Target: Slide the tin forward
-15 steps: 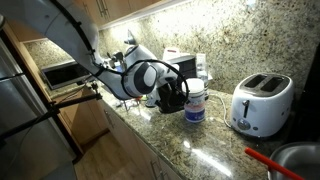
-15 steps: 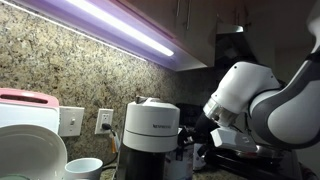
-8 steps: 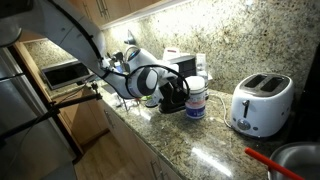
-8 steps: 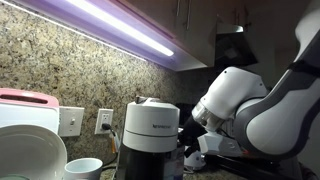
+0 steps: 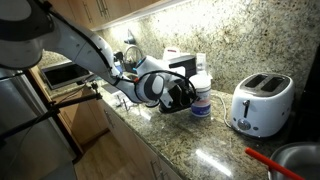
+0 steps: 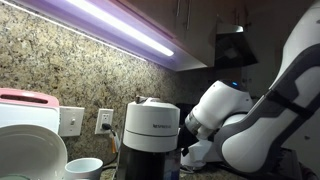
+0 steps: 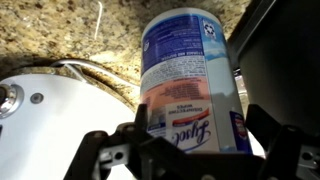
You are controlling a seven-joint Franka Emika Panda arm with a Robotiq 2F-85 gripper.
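The tin (image 5: 202,98) is a white upright canister with a blue-purple label band, standing on the granite counter (image 5: 200,140) beside the toaster. My gripper (image 5: 187,96) is at its side, low over the counter. In the wrist view the tin (image 7: 190,70) fills the middle and stands between my two fingers (image 7: 195,140). The fingers are spread, one on each side of it, with a thin gap on the right. In an exterior view my white arm (image 6: 235,120) shows; the tin is partly hidden there.
A white two-slot toaster (image 5: 260,103) stands close beyond the tin. A black appliance (image 5: 183,68) stands behind it at the wall. A coffee machine (image 6: 152,135) and a white cup (image 6: 83,168) are near. A red-handled utensil (image 5: 262,157) and a pot (image 5: 300,160) lie near the counter's edge.
My arm has moved toward the tin, and the fingers now reach around it. The tin seems shifted a little toward the toaster.
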